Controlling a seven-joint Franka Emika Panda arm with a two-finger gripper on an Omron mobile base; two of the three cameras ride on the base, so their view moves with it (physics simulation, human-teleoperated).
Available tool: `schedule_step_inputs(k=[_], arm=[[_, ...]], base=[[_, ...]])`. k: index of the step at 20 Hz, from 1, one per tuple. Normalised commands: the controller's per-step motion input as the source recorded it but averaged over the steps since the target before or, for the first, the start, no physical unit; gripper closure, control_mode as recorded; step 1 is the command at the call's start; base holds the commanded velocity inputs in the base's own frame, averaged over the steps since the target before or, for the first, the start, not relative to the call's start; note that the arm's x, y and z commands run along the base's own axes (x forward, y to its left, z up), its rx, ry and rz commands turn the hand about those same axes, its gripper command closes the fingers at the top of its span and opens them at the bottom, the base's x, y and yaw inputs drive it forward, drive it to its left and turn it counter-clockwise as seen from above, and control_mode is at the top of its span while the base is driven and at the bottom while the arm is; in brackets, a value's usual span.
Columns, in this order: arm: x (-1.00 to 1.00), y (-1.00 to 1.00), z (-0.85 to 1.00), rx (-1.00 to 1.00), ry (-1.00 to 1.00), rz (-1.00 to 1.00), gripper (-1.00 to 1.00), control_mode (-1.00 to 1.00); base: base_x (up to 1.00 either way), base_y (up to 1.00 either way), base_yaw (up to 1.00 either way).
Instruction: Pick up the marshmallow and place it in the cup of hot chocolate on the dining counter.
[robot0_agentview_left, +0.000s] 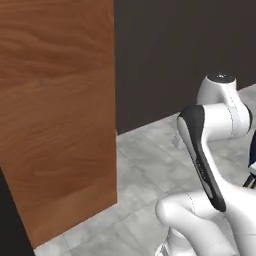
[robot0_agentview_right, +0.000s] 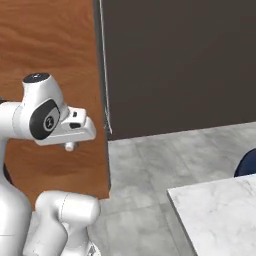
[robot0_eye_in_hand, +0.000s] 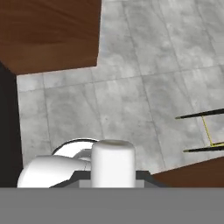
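- Claw (robot0_eye_in_hand: 112, 176) was shut on the marshmallow (robot0_eye_in_hand: 112, 158), which stood upright between the dark tips and appeared pinched so as to be carried.
- It hung over the grey tiled floor (robot0_eye_in_hand: 131, 87), apparently mid-carry rather than above any surface.
- A tall wooden panel (robot0_agentview_left: 55, 115) rose close on the left, with a dark wall (robot0_agentview_right: 180, 60) beyond it.
- A corner of the marble dining counter (robot0_agentview_right: 215, 215) lay near on the right, and open floor lay between it and the arm.

Marshmallow (robot0_eye_in_hand: 113, 164) in claw (robot0_eye_in_hand: 113, 181), above floor (robot0_eye_in_hand: 131, 87)
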Motion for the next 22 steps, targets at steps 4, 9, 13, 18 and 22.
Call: schedule_step_inputs(k=[4, 9, 13, 18, 22], arm=[[0.00, 0.00, 0.00, 0.00, 0.00, 0.00, 1.00, 1.00], [0.00, 0.00, 0.00, 0.00, 0.00, 0.00, 1.00, 1.00], [0.00, 0.00, 0.00, 0.00, 0.00, 0.00, 1.00, 1.00], [0.00, 0.00, 0.00, 0.00, 0.00, 0.00, 1.00, 1.00], [0.00, 0.00, 0.00, 0.00, 0.00, 0.00, 1.00, 1.00]], base=[[0.51, 0.06, -0.68], [0.24, 0.17, -0.78], [1.00, 0.75, -0.41], [1.00, 0.54, -0.18], [1.00, -0.09, -0.14]])
